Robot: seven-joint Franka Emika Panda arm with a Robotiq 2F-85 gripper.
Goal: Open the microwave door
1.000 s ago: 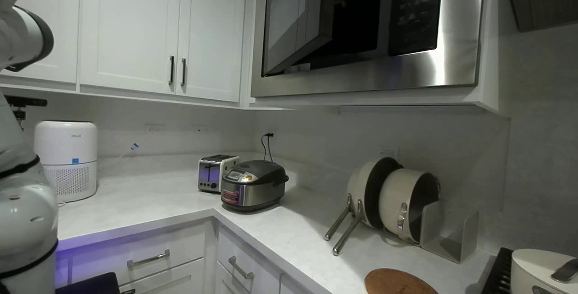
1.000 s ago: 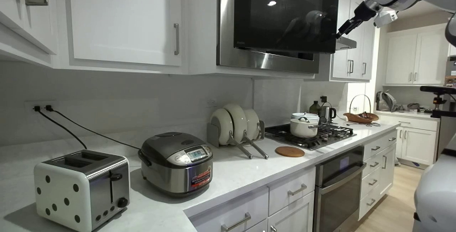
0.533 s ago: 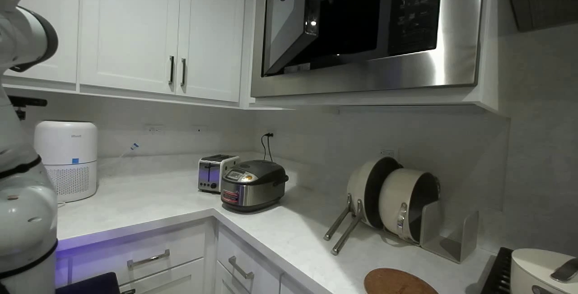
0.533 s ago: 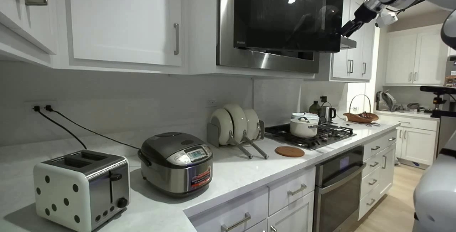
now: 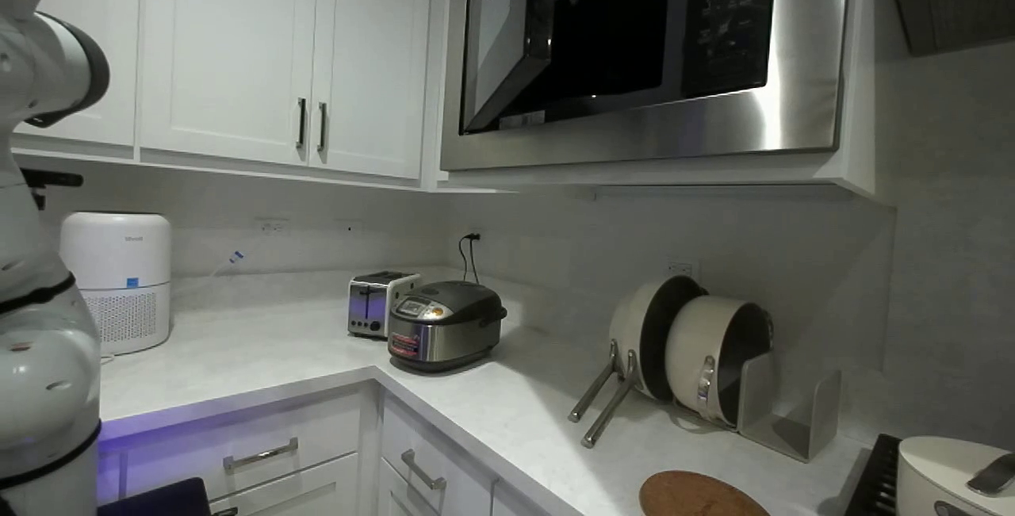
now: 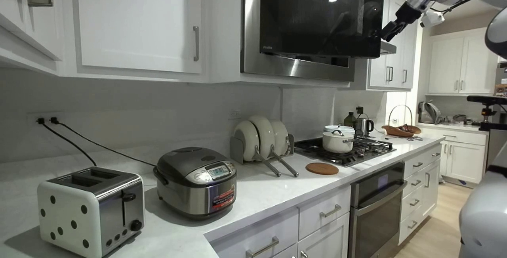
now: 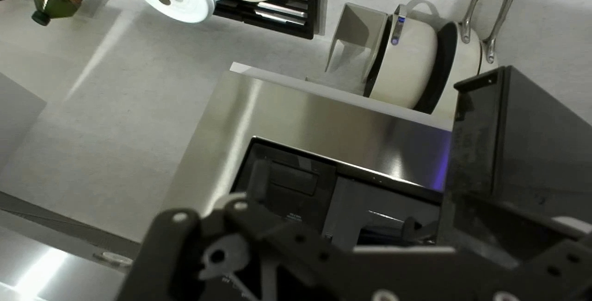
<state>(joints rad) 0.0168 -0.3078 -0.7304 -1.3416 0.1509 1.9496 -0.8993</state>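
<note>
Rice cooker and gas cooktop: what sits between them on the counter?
Cream pans on edge in a rack, plus a round brown trivet, in both exterior views.

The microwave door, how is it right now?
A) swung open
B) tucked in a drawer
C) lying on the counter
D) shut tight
A: in an exterior view, the microwave door sticks out at an angle from the steel frame, and the dark inside shows beside it.
</note>
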